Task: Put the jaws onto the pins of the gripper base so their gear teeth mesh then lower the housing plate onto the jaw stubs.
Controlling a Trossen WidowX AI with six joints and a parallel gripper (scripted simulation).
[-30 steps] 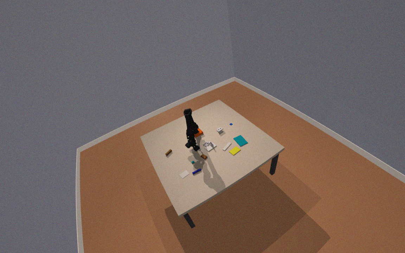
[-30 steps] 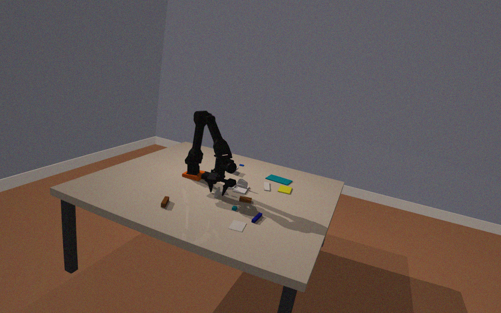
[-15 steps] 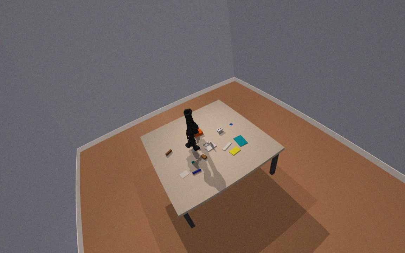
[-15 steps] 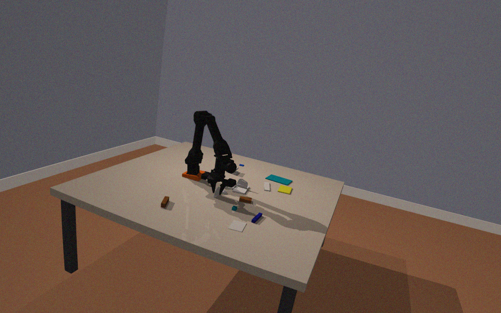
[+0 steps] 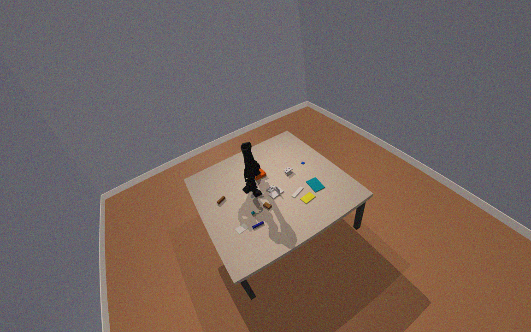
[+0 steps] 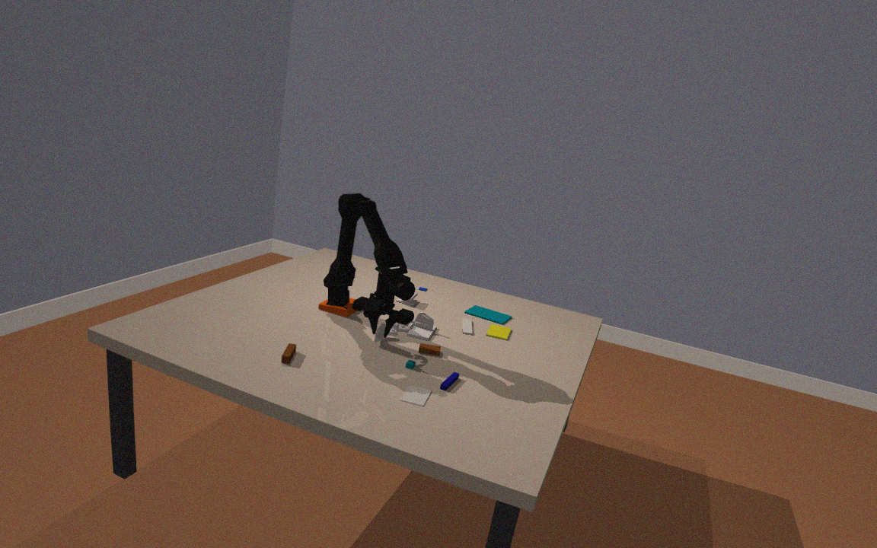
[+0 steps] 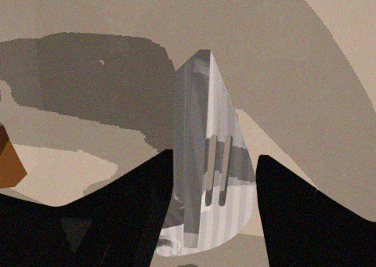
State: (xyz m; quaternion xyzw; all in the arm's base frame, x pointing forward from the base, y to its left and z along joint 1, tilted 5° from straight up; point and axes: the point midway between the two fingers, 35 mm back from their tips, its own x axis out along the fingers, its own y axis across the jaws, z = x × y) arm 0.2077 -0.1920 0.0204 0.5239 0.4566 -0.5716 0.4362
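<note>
My gripper (image 5: 252, 192) (image 6: 380, 333) (image 7: 216, 162) is shut on a light grey jaw (image 7: 192, 122) with two slots and a rounded, ribbed side. The jaw is between the fingertips, low over the table; its clearance is hard to tell. The pale gripper base (image 5: 278, 194) (image 6: 420, 333) lies close beside the gripper. The other grey jaw (image 6: 423, 320) appears to be on the base; its seating and teeth are too small to judge. The small pale piece with dark holes, apparently the housing plate (image 5: 287, 169), stands apart behind the base and is partly hidden in the exterior view.
Brown blocks (image 5: 267, 205) (image 5: 221, 200) (image 6: 429, 349) (image 6: 288, 353), a teal cube (image 5: 253, 213) (image 6: 410, 364) and a blue bar (image 5: 257, 225) (image 6: 449, 380) lie around the gripper. A white strip (image 5: 297, 192), yellow plate (image 5: 308, 198) and teal plate (image 5: 315, 184) lie beyond the base.
</note>
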